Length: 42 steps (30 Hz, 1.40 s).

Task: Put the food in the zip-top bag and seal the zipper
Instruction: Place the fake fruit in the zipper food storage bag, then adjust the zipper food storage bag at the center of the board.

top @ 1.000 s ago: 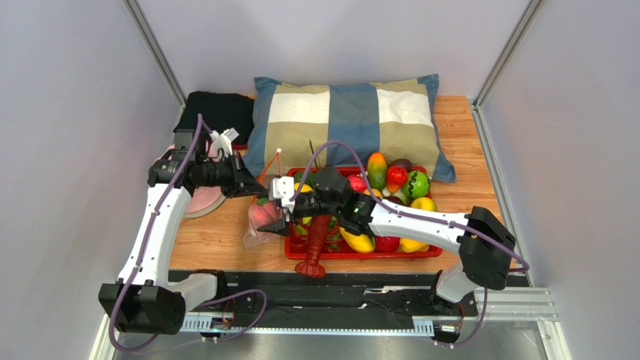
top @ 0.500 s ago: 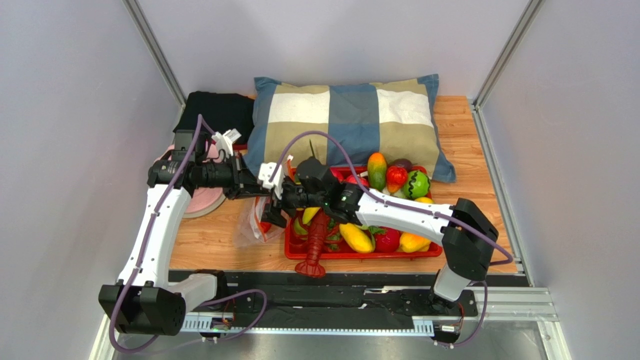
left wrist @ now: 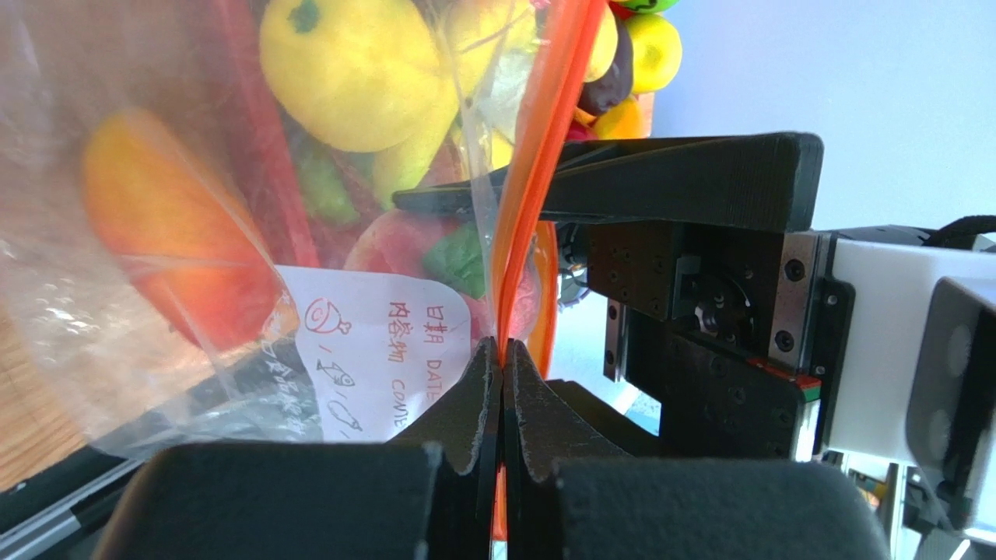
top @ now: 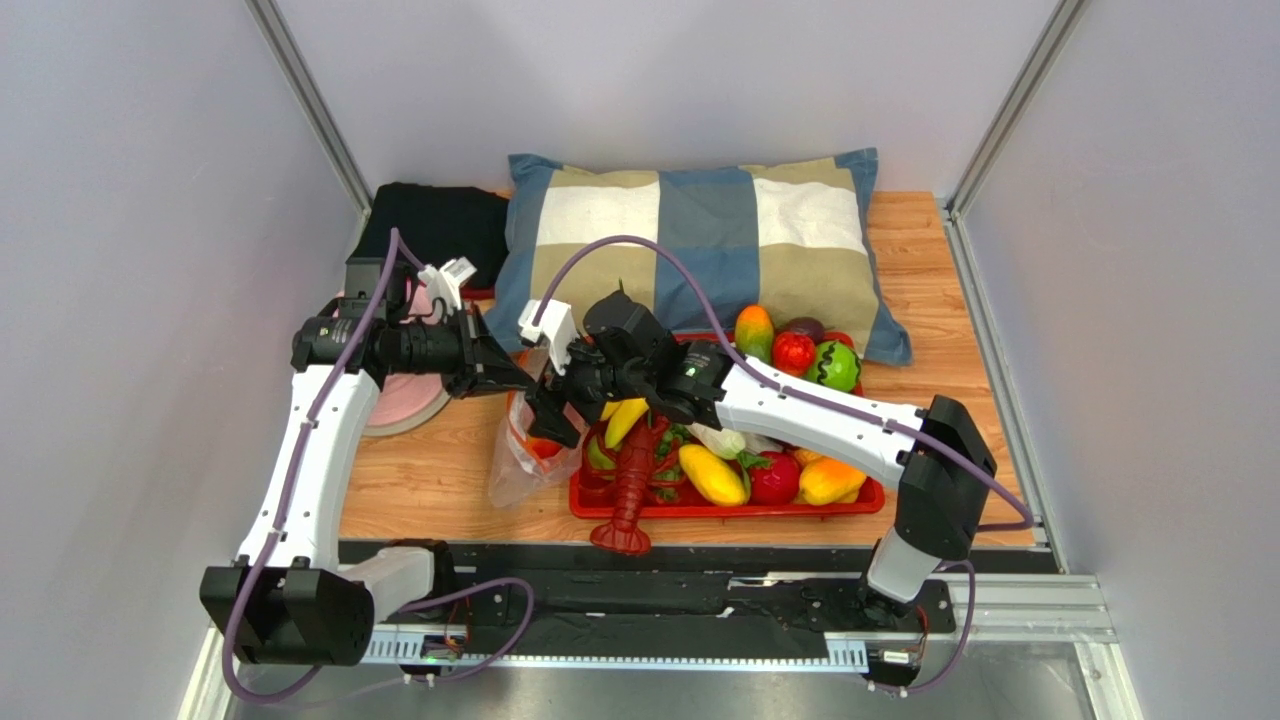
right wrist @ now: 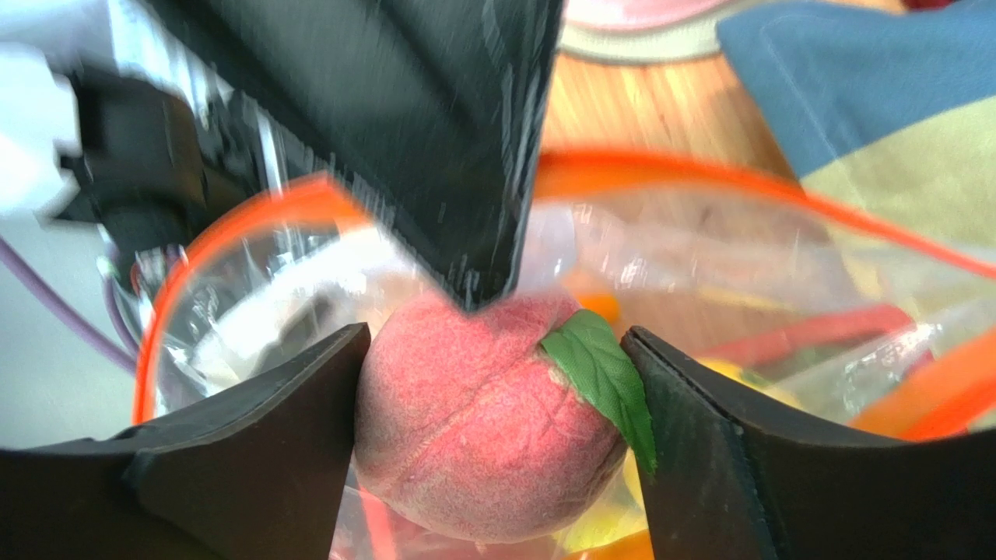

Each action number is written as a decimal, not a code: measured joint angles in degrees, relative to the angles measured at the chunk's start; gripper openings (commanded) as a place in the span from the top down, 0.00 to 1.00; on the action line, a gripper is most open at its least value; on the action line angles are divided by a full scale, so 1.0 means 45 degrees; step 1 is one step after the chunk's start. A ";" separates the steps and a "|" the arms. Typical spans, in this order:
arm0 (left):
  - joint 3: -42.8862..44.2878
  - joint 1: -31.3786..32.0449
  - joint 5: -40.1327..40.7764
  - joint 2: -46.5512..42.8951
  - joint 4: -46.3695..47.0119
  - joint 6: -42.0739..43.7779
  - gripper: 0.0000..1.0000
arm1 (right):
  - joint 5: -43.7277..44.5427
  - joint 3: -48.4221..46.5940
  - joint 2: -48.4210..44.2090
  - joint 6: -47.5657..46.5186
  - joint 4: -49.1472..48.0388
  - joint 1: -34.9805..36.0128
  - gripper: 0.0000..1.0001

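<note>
**Peach held at the bag's open mouth**

Just left of the red tray (top: 729, 513), the left gripper (left wrist: 503, 364) is pressed together on the zipper (left wrist: 535, 175), pinching the orange-red strip and holding the zip-top bag (top: 523, 462) up beside the tray's left edge. Over the bag, the right gripper (right wrist: 493, 350) clasps a pink peach (right wrist: 474, 438) between both fingers, within the ring of the bag's mouth. More toy food (top: 712, 477) lies on the tray.

**Peach at the bag's open mouth**

A fuzzy pink peach (right wrist: 485, 432) with a green leaf sat in the mouth of the clear, crinkled zip-top bag (top: 519, 465). Its orange-red zipper (left wrist: 532, 175) gaped in a wide loop. Other glossy toy fruits (top: 711, 477) lay heaped just beside the bag.
</note>
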<state>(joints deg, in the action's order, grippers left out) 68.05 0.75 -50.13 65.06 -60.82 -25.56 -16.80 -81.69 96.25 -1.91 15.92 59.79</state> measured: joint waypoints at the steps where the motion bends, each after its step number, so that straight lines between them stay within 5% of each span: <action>1: -0.0005 -0.0015 0.0015 0.0024 -0.0029 -0.0005 1.00 | -0.0039 -0.0015 -0.0029 -0.0257 0.0316 0.0000 0.13; 2: 0.0000 -0.0019 0.0019 0.0034 -0.0049 -0.0010 1.00 | -0.0058 -0.0024 -0.0049 -0.0461 0.0578 0.0000 0.04; 4: 0.0000 -0.0019 0.0015 0.0034 -0.0068 -0.0015 1.00 | -0.0107 -0.0049 -0.0068 -0.1127 0.1248 0.0005 0.01; 12: 0.0000 -0.0330 0.0015 0.0034 -0.0180 -0.0010 1.00 | -0.0495 -0.0053 -0.0214 -0.2856 0.3036 0.0000 0.00; 23: 0.0777 -0.0461 0.1384 0.0044 -0.1103 0.0573 1.00 | -0.1151 -0.0311 -0.0806 -0.5095 0.4177 0.0000 0.30; 30: 0.1409 -0.0525 0.4745 -0.0073 -0.1875 0.1982 1.00 | -0.1307 -0.0355 -0.0801 -0.6314 0.5824 -0.0078 0.31; 36: 0.0568 -0.0525 0.5333 -0.0087 -0.2006 0.2433 1.00 | -0.1360 -0.0481 -0.0801 -0.6499 0.6567 -0.0204 0.22; 42: 0.0559 -0.0525 0.3439 -0.0165 -0.1734 0.2137 1.00 | -0.1117 -0.1214 -0.0758 -0.3585 0.5770 -0.0724 0.18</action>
<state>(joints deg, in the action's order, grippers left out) 70.57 -1.61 -34.65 64.31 -68.62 -15.94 -21.82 -87.15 92.84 -18.04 41.89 56.53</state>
